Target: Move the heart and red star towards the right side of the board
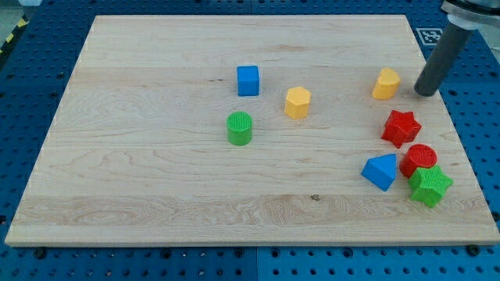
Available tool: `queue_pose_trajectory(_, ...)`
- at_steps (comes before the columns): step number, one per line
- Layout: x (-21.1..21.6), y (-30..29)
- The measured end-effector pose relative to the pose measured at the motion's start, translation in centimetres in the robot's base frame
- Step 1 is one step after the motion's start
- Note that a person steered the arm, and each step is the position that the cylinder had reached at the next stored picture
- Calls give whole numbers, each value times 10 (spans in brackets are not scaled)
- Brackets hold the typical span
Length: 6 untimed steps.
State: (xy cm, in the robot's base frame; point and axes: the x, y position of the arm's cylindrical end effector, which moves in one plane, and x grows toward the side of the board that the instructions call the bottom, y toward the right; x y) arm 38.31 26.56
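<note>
Shown from above and slightly in front, the wooden board (156,179) lies on a blue perforated table (484,101). My tip (424,94) rests on the board near its right edge, toward the view's top, just to the right of the yellow heart (386,83) with a narrow gap between them; I cannot tell whether they touch, though they look apart. I end in a plain dark rod, so nothing about me opens or closes. The red star (401,128) sits below the heart and below-left of my tip, apart from both. Lower still, a cluster gathers by the board's right edge: the red cylinder (419,160) lies just below the star, the blue wedge-like block (381,171) sits just to its left, and the green star (430,185) lies against the cylinder's lower right. Near the board's middle stand three separate blocks: the blue cube (248,80) toward the view's top, the yellow hexagonal block (298,102) to its lower right, and the green cylinder (241,128) below the cube. A black-and-white marker tag (431,35) sits on the table beside the board's top right corner.
</note>
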Motion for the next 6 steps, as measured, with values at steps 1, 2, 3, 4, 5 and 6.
queue_pose_trajectory(1, -5, -27)
queue_pose_trajectory(2, -5, -53)
queue_pose_trajectory(3, -6, -62)
queue_pose_trajectory(4, -4, -57)
queue_pose_trajectory(5, 1, -52)
queue_pose_trajectory(6, 10, -50)
